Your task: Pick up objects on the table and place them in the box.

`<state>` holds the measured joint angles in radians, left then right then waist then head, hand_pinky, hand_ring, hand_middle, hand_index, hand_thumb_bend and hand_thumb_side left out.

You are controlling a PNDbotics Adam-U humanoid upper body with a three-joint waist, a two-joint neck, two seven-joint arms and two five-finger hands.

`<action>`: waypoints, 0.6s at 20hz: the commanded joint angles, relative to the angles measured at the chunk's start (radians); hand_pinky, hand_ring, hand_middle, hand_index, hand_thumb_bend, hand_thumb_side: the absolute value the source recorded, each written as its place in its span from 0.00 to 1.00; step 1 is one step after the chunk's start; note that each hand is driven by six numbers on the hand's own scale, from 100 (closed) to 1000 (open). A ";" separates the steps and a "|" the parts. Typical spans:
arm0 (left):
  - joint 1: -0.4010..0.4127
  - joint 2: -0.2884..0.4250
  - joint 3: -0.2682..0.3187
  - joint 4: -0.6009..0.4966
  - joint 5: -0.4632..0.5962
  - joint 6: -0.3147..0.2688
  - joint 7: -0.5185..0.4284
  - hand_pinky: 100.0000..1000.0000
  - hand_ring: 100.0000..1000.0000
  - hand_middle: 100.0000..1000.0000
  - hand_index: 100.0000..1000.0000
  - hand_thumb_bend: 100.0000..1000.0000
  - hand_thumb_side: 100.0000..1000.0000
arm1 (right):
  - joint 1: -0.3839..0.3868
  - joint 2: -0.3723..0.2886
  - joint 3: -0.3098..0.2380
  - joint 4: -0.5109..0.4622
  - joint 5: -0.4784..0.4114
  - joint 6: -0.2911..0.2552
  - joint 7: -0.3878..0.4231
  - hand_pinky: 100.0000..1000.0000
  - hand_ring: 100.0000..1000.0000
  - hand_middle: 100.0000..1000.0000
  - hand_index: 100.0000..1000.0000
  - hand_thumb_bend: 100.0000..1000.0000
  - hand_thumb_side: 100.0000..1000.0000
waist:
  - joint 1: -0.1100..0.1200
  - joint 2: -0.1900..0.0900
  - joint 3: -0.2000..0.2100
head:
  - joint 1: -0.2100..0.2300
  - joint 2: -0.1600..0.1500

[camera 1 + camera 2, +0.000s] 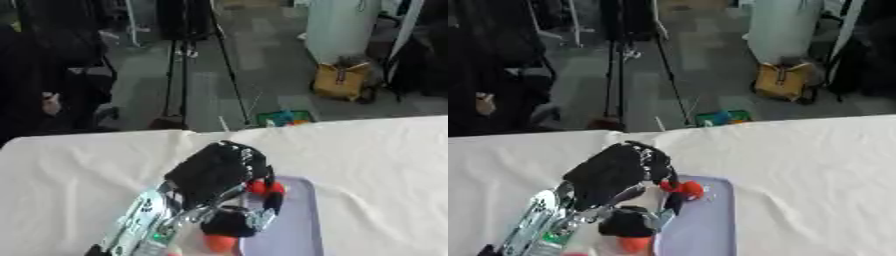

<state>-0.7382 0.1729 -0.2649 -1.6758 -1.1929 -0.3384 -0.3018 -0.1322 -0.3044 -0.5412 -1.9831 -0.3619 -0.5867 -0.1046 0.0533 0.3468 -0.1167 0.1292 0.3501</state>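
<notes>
Now, in the left eye view, your left hand (219, 172) hangs over the lilac box (297, 220) on the white table (376, 165), fingers curled round a red thing (265, 188) at the fingertips; a second reddish thing (220, 243) shows below the wrist, at the box's near left edge; your right hand shows nowhere. In the right eye view the red thing sits above the box's inner floor, overlapping the left wall. You look to be at the placing step; next you need only uncurl the fingers, then lift straight up.
</notes>
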 commanded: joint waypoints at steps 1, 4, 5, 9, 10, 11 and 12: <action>-0.013 -0.003 -0.002 0.001 -0.018 -0.011 0.009 0.47 0.49 0.36 0.61 0.00 0.65 | -0.007 -0.028 -0.002 -0.017 -0.003 0.000 0.003 0.79 0.83 0.72 0.69 0.00 0.91 | -0.005 -0.016 0.000 | 0.002 -0.008; -0.016 -0.004 0.003 -0.013 -0.003 -0.014 0.021 0.79 0.75 0.68 0.91 0.00 1.00 | -0.006 -0.029 -0.001 -0.017 -0.004 0.001 0.002 0.80 0.83 0.72 0.69 0.00 0.91 | -0.005 -0.018 0.002 | 0.000 -0.009; -0.018 -0.001 0.009 -0.025 0.017 -0.011 0.030 0.79 0.75 0.68 0.91 0.00 1.00 | -0.005 -0.029 -0.001 -0.017 -0.004 0.001 0.002 0.80 0.83 0.72 0.69 0.00 0.91 | -0.006 -0.019 0.003 | -0.002 -0.009; -0.028 0.009 0.052 -0.091 0.131 0.030 0.071 0.81 0.81 0.78 0.98 0.00 1.00 | -0.003 -0.030 -0.001 -0.017 -0.006 0.001 0.001 0.80 0.83 0.72 0.69 0.00 0.91 | -0.009 -0.024 0.008 | -0.010 -0.011; -0.031 0.012 0.066 -0.111 0.170 0.050 0.084 0.79 0.78 0.75 0.97 0.00 1.00 | -0.002 -0.031 -0.001 -0.017 -0.006 0.001 0.000 0.80 0.83 0.72 0.69 0.00 0.91 | -0.010 -0.025 0.009 | -0.013 -0.011; -0.034 0.016 0.082 -0.132 0.216 0.075 0.100 0.79 0.78 0.75 0.97 0.00 1.00 | -0.002 -0.031 -0.002 -0.017 -0.007 0.001 -0.001 0.80 0.83 0.72 0.69 0.00 0.91 | -0.010 -0.026 0.010 | -0.016 -0.010; -0.036 0.021 0.091 -0.148 0.254 0.094 0.108 0.78 0.77 0.74 0.97 0.00 1.00 | -0.001 -0.032 -0.002 -0.017 -0.008 0.000 -0.002 0.80 0.83 0.72 0.69 0.00 0.91 | -0.011 -0.027 0.011 | -0.017 -0.010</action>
<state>-0.7548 0.1758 -0.1966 -1.7845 -0.9873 -0.2681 -0.2097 -0.1315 -0.3044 -0.5411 -1.9831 -0.3625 -0.5864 -0.1046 0.0506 0.3453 -0.1046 0.1172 0.3499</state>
